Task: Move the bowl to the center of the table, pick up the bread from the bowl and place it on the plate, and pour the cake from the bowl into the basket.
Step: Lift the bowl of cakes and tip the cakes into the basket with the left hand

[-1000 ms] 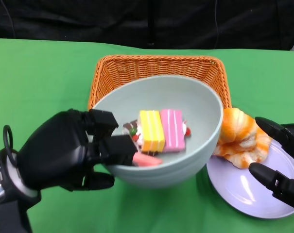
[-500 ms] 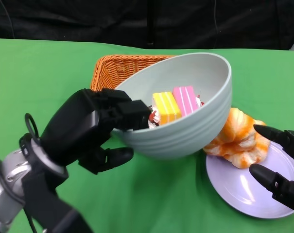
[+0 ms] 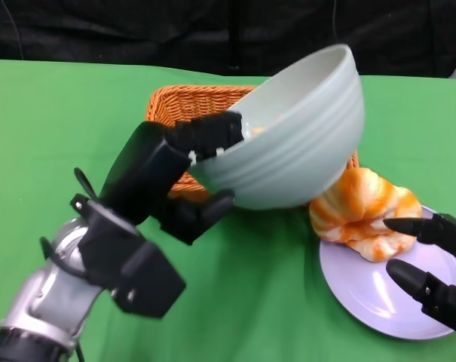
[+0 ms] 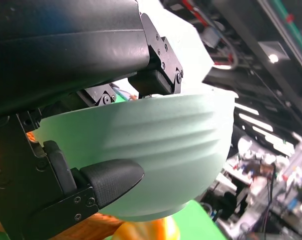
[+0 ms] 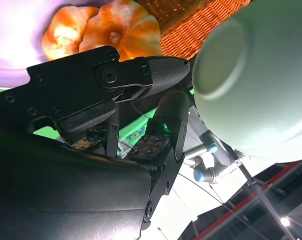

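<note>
My left hand [image 3: 184, 170] grips the rim of the pale green bowl [image 3: 297, 136] and holds it lifted and tipped steeply away from me over the orange wicker basket [image 3: 184, 105]. The bowl's outside [image 4: 155, 150] faces the camera, so the cake inside is almost hidden; only a sliver of yellow shows at the rim. The orange bread [image 3: 363, 211] lies on the edge of the lilac plate [image 3: 378, 294] at the right. My right hand [image 3: 431, 260] hovers open over the plate beside the bread, holding nothing. The right wrist view shows the bowl's base [image 5: 260, 75] and the bread [image 5: 103, 25].
Green cloth [image 3: 54, 128] covers the table, with bare cloth to the left and in front. A black backdrop runs along the far edge. The basket stands at the back centre, partly behind the bowl.
My left hand has kept the bowl off the table and tipped it further toward the basket. The cake pieces, plain before, have slid out of sight. The right hand stayed over the plate.
</note>
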